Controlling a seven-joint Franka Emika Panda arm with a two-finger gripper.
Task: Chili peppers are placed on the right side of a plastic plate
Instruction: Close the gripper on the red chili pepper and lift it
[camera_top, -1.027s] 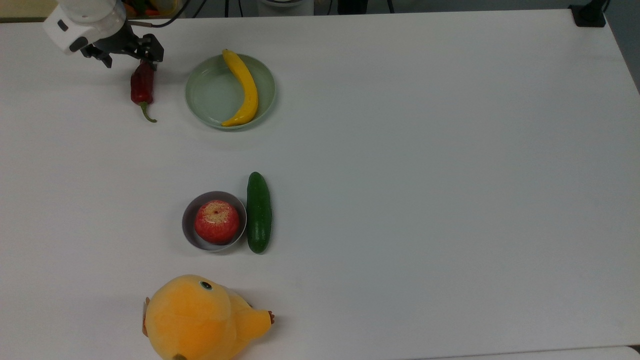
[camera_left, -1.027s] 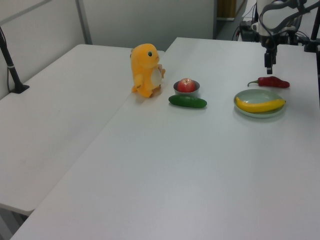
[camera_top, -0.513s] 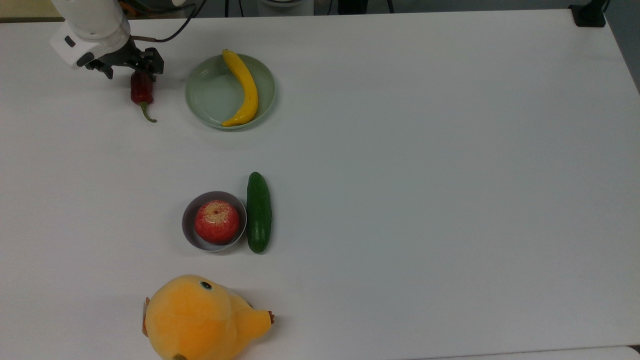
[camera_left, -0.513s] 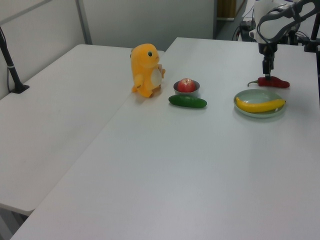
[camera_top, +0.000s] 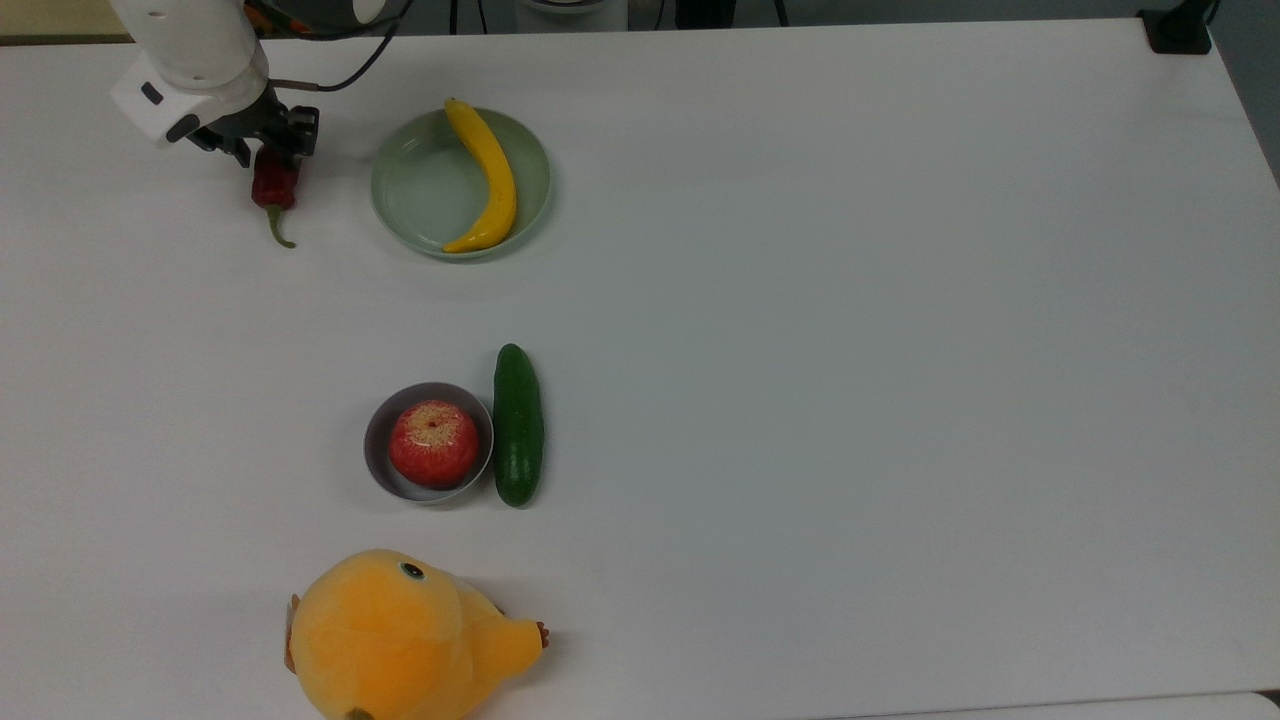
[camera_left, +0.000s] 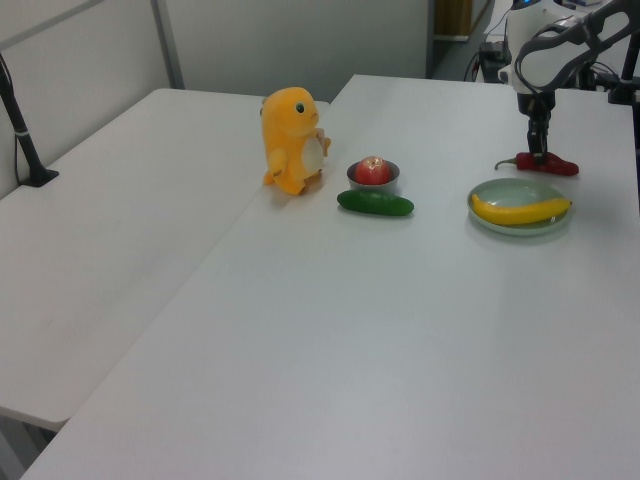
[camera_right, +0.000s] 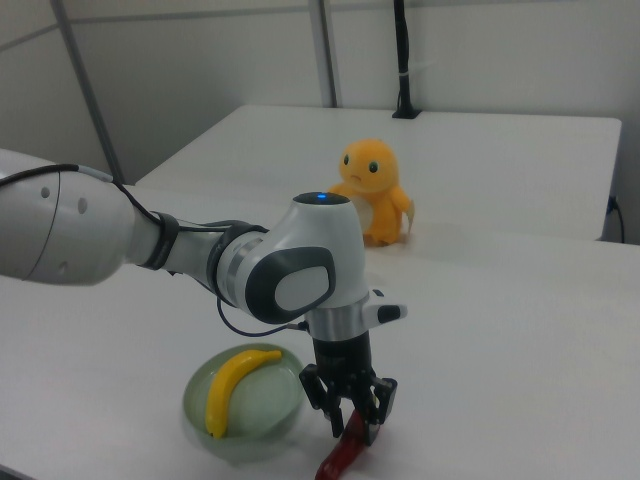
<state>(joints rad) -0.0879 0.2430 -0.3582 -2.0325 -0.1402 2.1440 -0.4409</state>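
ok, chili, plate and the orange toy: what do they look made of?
Chili: glossy dark red with an even sheen, likely a plastic replica, though a real one can't be ruled out. Plate: pale green, smooth, slightly translucent with soft glare, looks like plastic. Orange toy: matte, fuzzy surface with soft rounded seams, looks like plush fabric, stuffed.

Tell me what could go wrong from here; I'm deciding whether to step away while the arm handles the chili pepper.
1. The gripper is down around the middle of the chili pepper, but the pepper may still swing or slip if lifted.
2. The plastic plate sits close by with a banana in it; a low carry could clip its rim.
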